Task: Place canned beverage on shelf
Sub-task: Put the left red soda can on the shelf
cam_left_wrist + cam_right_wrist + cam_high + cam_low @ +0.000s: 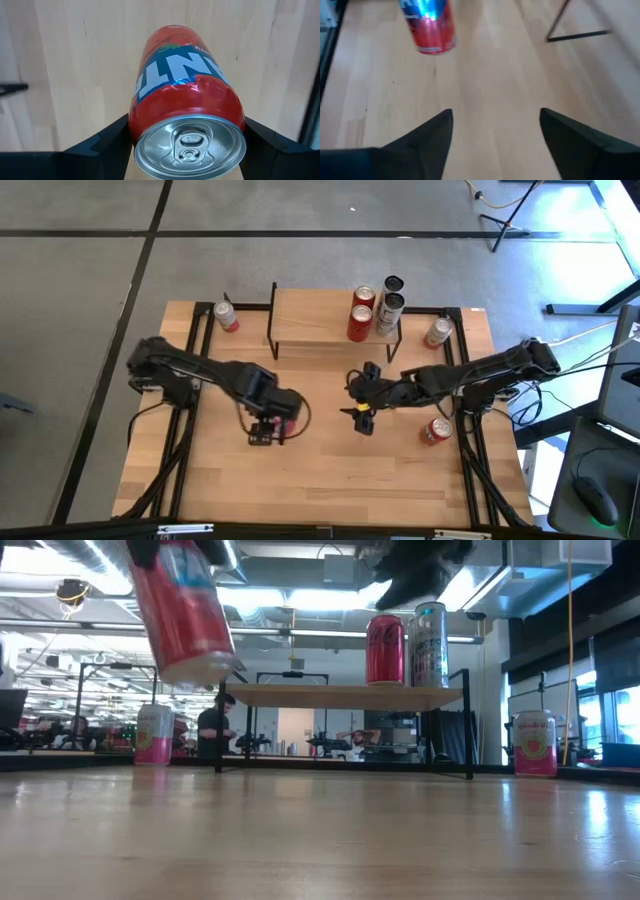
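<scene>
Gripped between the left gripper's [187,145] fingers, a red Fanta can [186,95] is held clear above the wooden tabletop [320,470]. Beside it, the right gripper [495,140] is spread open with nothing between its fingers. Farther back, two red cans [361,315] and two silver cans [389,304] are seen on the shelf [310,318].

Eight cans: four on the shelf [310,320], two red [361,322] and two tall silver [388,312]; two pink-and-white cans [437,332] and one red can [434,431] on the table [330,470]; one red can [185,100] is held aloft.

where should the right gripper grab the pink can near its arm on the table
Grip the pink can around the middle of its round side wall, coming from above. It seems to stand upright on the table beside the right arm. The right gripper is open and empty.
</scene>
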Controlling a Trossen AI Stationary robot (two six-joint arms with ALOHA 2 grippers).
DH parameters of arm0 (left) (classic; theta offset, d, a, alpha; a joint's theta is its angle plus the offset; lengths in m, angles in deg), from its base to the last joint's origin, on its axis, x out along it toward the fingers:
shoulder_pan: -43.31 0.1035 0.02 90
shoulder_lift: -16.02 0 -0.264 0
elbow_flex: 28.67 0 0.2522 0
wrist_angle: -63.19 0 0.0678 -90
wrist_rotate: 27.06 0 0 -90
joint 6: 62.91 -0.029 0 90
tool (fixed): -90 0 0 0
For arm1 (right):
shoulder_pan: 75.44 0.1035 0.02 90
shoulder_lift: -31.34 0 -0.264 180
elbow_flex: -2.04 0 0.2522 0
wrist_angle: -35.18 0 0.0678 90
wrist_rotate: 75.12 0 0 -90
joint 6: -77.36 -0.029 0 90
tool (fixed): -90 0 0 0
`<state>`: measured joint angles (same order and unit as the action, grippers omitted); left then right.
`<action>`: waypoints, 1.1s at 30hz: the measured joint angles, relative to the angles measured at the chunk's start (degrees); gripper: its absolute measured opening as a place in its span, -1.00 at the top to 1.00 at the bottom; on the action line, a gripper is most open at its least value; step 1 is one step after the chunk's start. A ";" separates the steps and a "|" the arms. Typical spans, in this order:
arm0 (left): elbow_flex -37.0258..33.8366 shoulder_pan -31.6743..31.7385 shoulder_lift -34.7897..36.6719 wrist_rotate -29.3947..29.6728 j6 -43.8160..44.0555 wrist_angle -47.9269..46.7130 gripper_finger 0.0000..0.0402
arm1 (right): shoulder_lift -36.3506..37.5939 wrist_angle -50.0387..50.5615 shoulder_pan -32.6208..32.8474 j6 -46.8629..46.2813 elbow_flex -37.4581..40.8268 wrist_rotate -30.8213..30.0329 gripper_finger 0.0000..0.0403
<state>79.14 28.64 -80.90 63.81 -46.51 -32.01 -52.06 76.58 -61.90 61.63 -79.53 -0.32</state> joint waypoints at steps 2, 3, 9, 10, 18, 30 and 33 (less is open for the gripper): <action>1.54 0.70 -3.00 -0.05 -3.94 -1.24 -0.31 | 0.47 -5.61 -0.04 -0.64 4.87 1.51 -0.23; 2.04 0.99 -4.49 0.09 -5.70 -1.57 -0.31 | 0.66 -8.57 -0.04 -1.79 7.11 2.01 -0.17; 2.72 2.86 -13.06 -0.97 -12.39 -0.65 -0.31 | 0.77 -21.09 0.00 -11.54 17.45 8.45 0.11; 2.72 3.09 -14.45 -1.66 -12.94 -1.17 -0.31 | 0.77 -21.66 0.00 -12.74 18.47 9.03 0.13; 2.79 3.16 -19.27 -2.50 -15.48 -4.83 -0.31 | 0.77 -21.66 0.00 -16.60 20.79 9.39 0.18; 2.77 2.78 -19.56 -1.76 -16.01 -4.34 -0.62 | 0.81 -21.71 -0.07 -16.79 20.79 9.22 0.18; 2.66 1.97 -19.88 -0.77 -16.85 -4.22 -0.73 | 0.81 -21.71 -0.07 -16.90 20.79 9.22 0.18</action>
<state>81.80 30.61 -100.77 63.05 -63.36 -36.23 -51.25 54.87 -61.97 44.72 -58.75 8.90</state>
